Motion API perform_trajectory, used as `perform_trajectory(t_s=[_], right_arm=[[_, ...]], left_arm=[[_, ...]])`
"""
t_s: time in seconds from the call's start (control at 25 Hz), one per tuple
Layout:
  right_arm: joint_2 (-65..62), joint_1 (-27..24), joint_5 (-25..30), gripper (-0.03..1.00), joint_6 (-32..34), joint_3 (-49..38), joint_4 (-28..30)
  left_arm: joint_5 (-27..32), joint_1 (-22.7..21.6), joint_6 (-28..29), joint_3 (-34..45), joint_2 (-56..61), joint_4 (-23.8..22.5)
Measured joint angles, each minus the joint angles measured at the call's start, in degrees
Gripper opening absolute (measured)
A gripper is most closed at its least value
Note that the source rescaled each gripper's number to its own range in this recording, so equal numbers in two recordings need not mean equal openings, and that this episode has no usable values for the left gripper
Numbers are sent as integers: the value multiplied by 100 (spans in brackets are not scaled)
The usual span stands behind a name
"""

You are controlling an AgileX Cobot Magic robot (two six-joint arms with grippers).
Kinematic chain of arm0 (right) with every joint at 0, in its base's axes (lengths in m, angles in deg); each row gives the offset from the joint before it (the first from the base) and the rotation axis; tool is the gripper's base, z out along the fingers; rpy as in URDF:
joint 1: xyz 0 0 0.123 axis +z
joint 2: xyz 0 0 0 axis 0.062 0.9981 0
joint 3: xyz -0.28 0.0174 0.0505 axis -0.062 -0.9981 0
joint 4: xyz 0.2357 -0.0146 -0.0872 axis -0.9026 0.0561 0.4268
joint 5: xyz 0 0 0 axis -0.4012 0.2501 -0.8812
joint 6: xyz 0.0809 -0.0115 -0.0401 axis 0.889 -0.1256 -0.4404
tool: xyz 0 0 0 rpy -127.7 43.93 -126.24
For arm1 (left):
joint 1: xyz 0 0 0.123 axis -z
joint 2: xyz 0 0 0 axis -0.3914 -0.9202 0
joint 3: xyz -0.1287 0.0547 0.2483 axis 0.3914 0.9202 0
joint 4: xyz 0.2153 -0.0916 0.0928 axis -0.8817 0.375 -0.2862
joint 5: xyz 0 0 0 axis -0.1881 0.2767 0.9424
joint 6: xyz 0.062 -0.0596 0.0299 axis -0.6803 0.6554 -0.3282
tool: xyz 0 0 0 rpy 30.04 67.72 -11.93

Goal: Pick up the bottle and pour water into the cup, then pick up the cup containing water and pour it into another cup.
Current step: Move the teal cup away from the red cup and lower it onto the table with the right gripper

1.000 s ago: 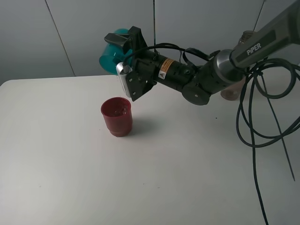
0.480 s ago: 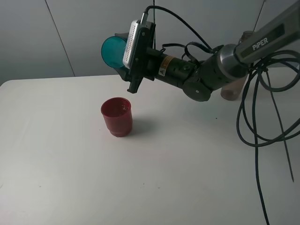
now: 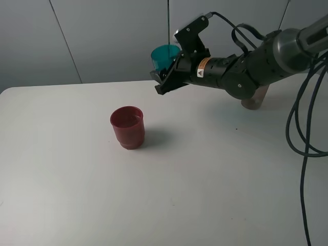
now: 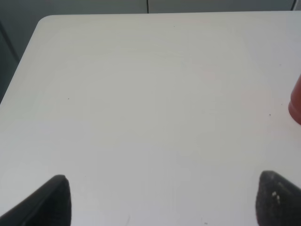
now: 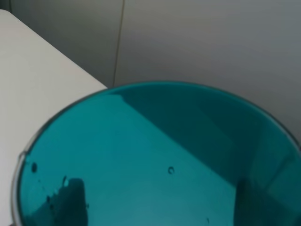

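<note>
Nearest to us, the white counter (image 3: 77,195) lies bare across the front of the high view. Farther in, left of centre, we see the dark red cup (image 3: 127,127) standing upright on it, with a faint glint inside that we cannot identify. In the left wrist view we see only an edge of that red cup (image 4: 296,101), and our left hand (image 4: 162,200) hovers over the counter with its two dark fingertips set wide apart, gripping nothing.

Beyond the red cup, up and to the right of it, our right hand (image 3: 166,77) holds the teal cup (image 3: 164,57) in the air, clamped shut around it. The cup sits roughly upright and is well clear of the counter. The right wrist view looks into the teal cup (image 5: 155,160), where a few droplets cling to its wall.

Farthest back, on the right, the bottle (image 3: 254,100) stands on the counter, mostly hidden behind our right arm.
</note>
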Motion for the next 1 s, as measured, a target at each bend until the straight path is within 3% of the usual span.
perform_trajectory(t_s=[0.36, 0.6, 0.88, 1.0], right_arm=[[-92, -615, -910, 7, 432, -1172, -227], [428, -836, -1386, 7, 489, -1296, -388], [1172, -836, -2707, 7, 498, -1309, -445], [1277, -836, -2924, 7, 401, -1309, -618]], left_arm=[[0, 0, 0, 0, 0, 0], [0, 0, 0, 0, 0, 0], [0, 0, 0, 0, 0, 0], [0, 0, 0, 0, 0, 0]])
